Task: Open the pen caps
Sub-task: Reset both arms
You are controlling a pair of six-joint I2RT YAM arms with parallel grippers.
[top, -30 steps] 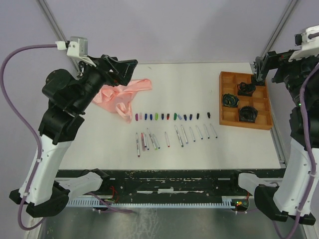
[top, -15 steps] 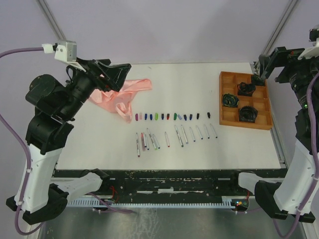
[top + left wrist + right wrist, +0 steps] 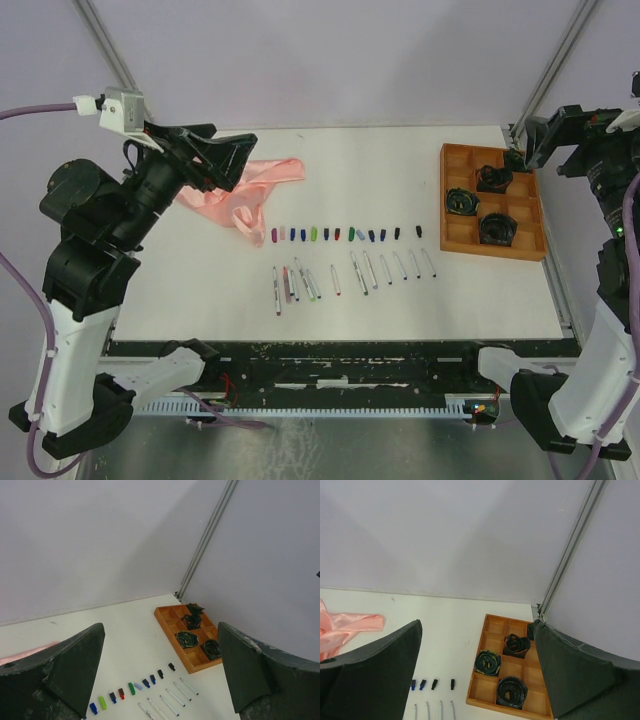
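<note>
Two robot arms hold their pincers in the air above a matt white table (image 3: 180,290) on which the pens and their caps lie apart. The pen caps (image 3: 337,234), stubby plastic pieces in purple, blue, green, red and black, sit in one line running left to right across the middle of the table. The top view shows about thirteen, though they are too small for a firm count. Each cap's short length points from the near edge to the far edge.

Just in front of them lie the pens (image 3: 368,270), roughly a dozen slim white barrels side by side. Their long axes also run near to far, most with a slight slant. The pens at the left of the row crowd together and those at the right are evenly spaced.

A crumpled, glossy pink cloth (image 3: 245,195) lies at the left rear. At the right rear a wooden tray (image 3: 462,235) is divided into square compartments. Four dark coiled items (image 3: 497,229) sit in it, each in its own compartment.

The left pincer (image 3: 161,627) is spread wide, its broad, dark, rough-surfaced fingers (image 3: 60,675) framing the table. The right pincer (image 3: 477,625) is also wide apart above the tray's far corner. Neither pincer grips anything.
</note>
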